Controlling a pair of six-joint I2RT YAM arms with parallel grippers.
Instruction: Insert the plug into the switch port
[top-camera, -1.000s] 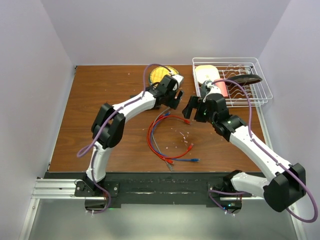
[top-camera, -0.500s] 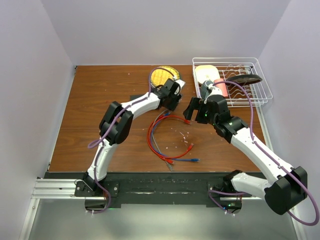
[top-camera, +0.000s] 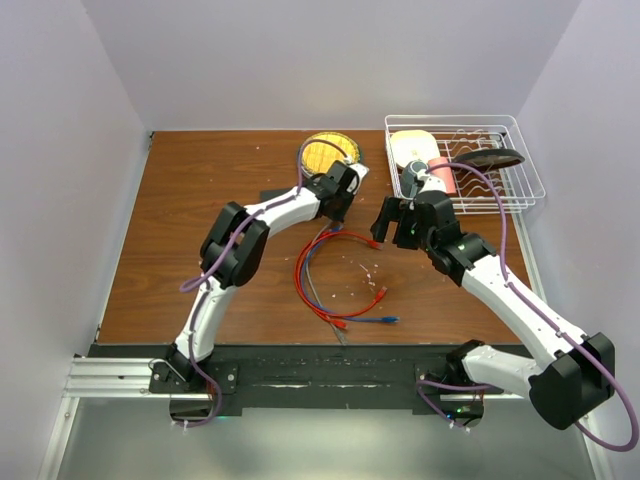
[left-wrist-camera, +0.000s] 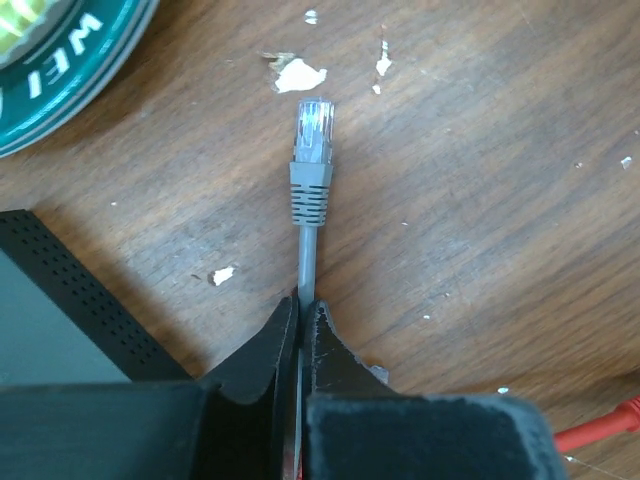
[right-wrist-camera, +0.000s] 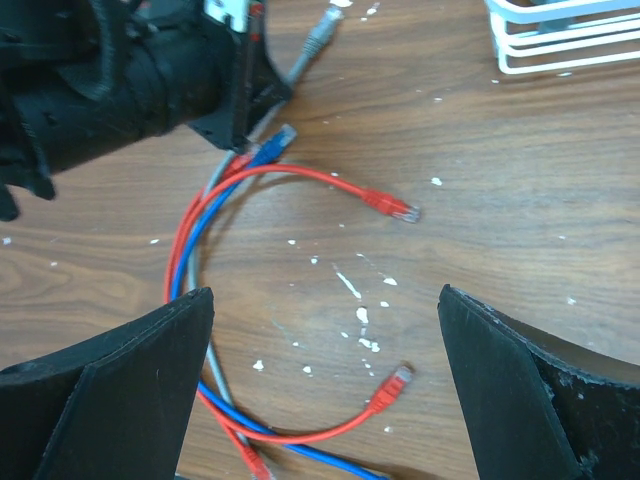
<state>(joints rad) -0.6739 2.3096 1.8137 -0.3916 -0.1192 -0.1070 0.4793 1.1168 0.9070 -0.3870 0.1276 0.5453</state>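
Note:
A grey cable ends in a clear plug (left-wrist-camera: 312, 118) that lies on the wooden table, pointing away from my left gripper (left-wrist-camera: 301, 305). That gripper is shut on the grey cable just behind the plug's ribbed boot (left-wrist-camera: 309, 192). The switch (left-wrist-camera: 45, 325), a flat dark box with a perforated edge, sits just left of the jaws. From above, the left gripper (top-camera: 340, 205) hides most of the switch (top-camera: 274, 192). My right gripper (right-wrist-camera: 325, 295) hangs open over loose cables, holding nothing. Its view also shows the grey plug (right-wrist-camera: 320, 28).
Red and blue patch cables (top-camera: 330, 270) loop across the middle of the table, with a red plug (right-wrist-camera: 396, 208) near the right gripper. A round yellow dish (top-camera: 327, 150) sits behind the left gripper. A white wire rack (top-camera: 495, 190) with dishes stands at the back right.
The left gripper's jaws have gone from open to shut on the grey cable, and the arm has settled lower and slightly nearer. The right gripper has shifted only a little.

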